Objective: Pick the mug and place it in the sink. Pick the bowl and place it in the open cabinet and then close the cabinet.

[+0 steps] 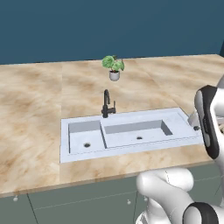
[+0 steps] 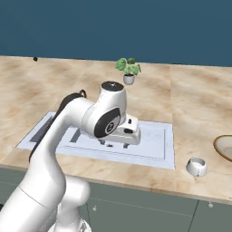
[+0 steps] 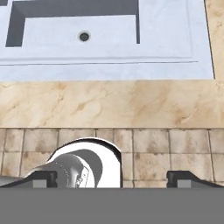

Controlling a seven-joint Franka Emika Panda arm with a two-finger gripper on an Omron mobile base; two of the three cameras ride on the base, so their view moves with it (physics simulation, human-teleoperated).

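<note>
My gripper (image 3: 111, 177) open, empty, fingertips spread wide, hanging over front counter edge at 6 o'clock of sink (image 2: 165, 149). Mug (image 2: 196, 166) upright on counter at 3 o'clock of sink, near front edge; bowl (image 2: 225, 147) just beyond at 2 o'clock. Step judged: mug pick, not yet begun. Next move: swing toward mug, descend over rim, close.

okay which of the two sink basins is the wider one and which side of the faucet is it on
The wide basin, right of the black faucet in the left base view. The small basin lies left of it.
</note>
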